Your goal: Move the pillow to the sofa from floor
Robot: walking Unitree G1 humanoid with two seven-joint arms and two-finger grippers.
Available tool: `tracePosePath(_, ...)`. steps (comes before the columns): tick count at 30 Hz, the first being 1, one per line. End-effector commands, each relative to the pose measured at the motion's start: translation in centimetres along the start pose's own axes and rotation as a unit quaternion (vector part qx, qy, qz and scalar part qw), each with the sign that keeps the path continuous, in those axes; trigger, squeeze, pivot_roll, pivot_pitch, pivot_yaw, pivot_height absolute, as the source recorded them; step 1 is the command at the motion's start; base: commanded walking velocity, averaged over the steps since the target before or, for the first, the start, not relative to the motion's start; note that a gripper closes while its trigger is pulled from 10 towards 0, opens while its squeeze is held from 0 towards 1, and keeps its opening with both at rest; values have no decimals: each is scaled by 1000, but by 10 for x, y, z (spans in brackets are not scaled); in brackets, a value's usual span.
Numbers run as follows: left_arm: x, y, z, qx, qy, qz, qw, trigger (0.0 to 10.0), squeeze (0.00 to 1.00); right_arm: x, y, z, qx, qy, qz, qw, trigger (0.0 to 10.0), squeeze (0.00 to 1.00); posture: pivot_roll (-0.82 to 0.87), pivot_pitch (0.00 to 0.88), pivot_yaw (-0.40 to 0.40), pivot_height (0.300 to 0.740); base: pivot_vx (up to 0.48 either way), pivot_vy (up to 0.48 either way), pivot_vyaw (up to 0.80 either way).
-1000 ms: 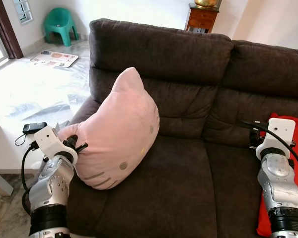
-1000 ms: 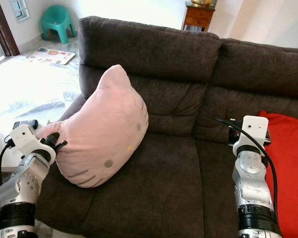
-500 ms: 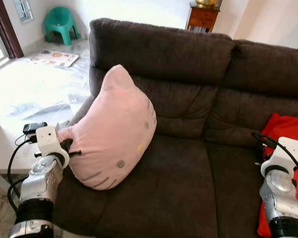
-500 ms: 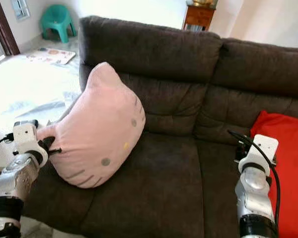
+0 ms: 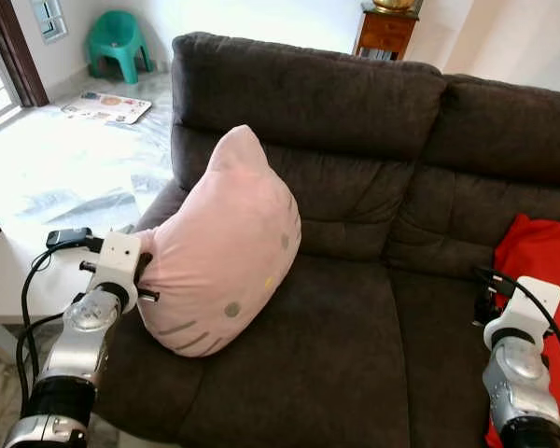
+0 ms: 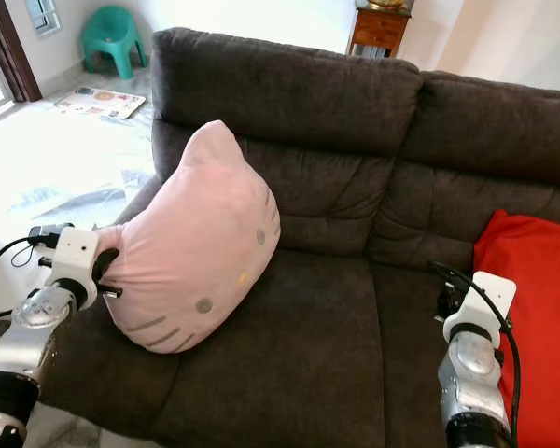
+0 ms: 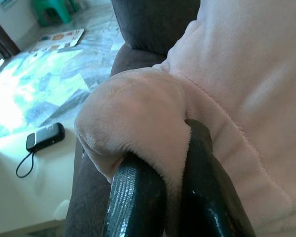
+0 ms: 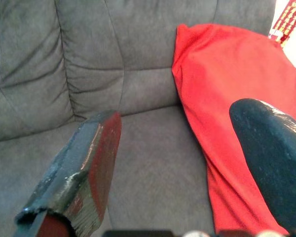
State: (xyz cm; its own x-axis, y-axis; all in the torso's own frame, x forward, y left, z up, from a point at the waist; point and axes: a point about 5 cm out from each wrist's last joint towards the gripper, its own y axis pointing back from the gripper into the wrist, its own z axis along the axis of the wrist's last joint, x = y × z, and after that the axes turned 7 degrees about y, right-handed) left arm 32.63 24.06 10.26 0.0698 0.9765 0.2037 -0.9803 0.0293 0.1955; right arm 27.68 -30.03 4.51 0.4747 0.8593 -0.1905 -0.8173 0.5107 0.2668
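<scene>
A pink cat-face pillow (image 5: 226, 250) stands upright on the left seat of the dark brown sofa (image 5: 355, 112), leaning toward the backrest. My left gripper (image 5: 142, 280) is shut on the pillow's lower left ear; in the left wrist view its two black fingers (image 7: 138, 197) pinch that plush ear (image 7: 133, 113). My right gripper (image 8: 177, 168) stands open over the sofa's right seat with nothing between its fingers. The right arm (image 5: 515, 364) is low at the right, beside a red cushion.
A red cushion (image 6: 532, 299) lies at the sofa's right end. A white low table (image 5: 9, 280) with a black device (image 5: 67, 237) and cord stands left of the sofa. Further back are a green plastic chair (image 5: 117, 42), a mat on the floor and a wooden cabinet (image 5: 392, 33).
The camera has shifted a little. My left gripper has stayed shut on the pillow's ear, and the pillow sits slightly more upright. The right arm has lowered.
</scene>
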Motion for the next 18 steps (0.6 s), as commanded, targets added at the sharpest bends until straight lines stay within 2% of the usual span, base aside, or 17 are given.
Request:
tracePosePath(1,9,5,-12,15,-10,14,1000,10000,0,-5,0,-3,1,-1,-5,1000,10000,0,73,0,-118,740,0,0,0)
tracePosePath(6,9,5,-8,-13,-5,16,1000,10000,0,-5,1,-11,9,1,-3,1000,10000,0,77,0,-120,740,0,0,0)
tracePosePath(10,4,6,-4,-30,0,-4,1000,10000,0,-4,1,-12,4,-4,1,1000,10000,0,76,0,-120,740,0,0,0)
tracePosePath(12,2,5,-4,-30,-5,-10,999,10000,0,-4,1,-12,4,-3,1,1000,10000,0,76,0,-120,740,0,0,0)
tracePosePath(14,-5,2,1,-43,-35,-37,998,10000,0,-6,0,-12,3,-2,-3,1000,10000,0,81,0,-123,740,0,0,0)
tracePosePath(18,-12,-3,11,-51,-47,-55,996,10000,0,-7,-1,-11,0,-2,-3,1000,10000,0,82,0,-123,740,0,0,0)
